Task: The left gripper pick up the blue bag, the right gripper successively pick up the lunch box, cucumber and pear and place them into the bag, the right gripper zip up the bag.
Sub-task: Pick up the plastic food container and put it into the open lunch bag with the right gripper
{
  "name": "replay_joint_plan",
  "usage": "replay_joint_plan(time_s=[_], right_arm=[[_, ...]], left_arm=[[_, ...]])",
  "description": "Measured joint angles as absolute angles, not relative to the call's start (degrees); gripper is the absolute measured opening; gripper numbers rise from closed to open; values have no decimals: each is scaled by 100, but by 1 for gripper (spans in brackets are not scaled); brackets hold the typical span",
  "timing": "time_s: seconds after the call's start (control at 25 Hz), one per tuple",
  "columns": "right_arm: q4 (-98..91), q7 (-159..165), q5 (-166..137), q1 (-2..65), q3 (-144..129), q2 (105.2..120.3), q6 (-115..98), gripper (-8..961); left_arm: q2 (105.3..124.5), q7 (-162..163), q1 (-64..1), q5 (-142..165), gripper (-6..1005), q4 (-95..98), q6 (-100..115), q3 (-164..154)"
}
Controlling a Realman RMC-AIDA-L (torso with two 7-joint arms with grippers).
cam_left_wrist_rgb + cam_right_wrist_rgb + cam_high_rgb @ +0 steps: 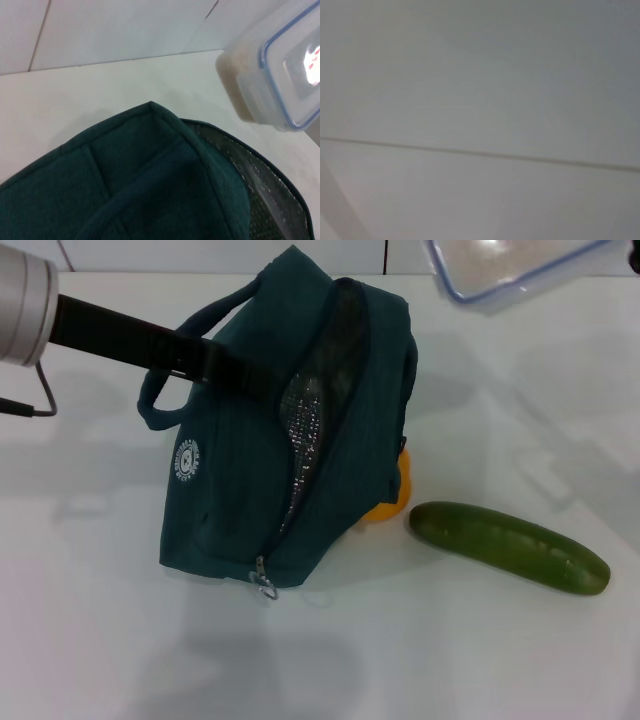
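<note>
While the left gripper (215, 365) grips the fabric of the blue bag (240, 490), jaws clamped on it, the bag stands tilted on the white worktop (450, 660) with its zip gaping to show the silver lining. That hold seems meant to keep the mouth open for the lunch box (510, 270), which hangs above. The pear (395, 495) peeks from behind the bag; the cucumber (508, 546) lies just beside. The right gripper is out of sight.
</note>
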State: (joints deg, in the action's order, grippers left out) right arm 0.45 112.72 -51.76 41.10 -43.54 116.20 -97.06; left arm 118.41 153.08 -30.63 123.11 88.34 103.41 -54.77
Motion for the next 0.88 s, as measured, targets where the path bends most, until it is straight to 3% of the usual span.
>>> replay_joint_plan(time_s=[0.48, 0.88], right_arm=[[599, 11245, -5601, 5227, -4353, 11618, -9876, 126], [721, 10985, -6046, 5234, -4343, 11619, -9269, 130]], left_arm=[[11878, 15194, -3145, 12322, 44, 8798, 10325, -5475], [11867, 15122, -3122, 12309, 44, 8676, 10245, -5412]])
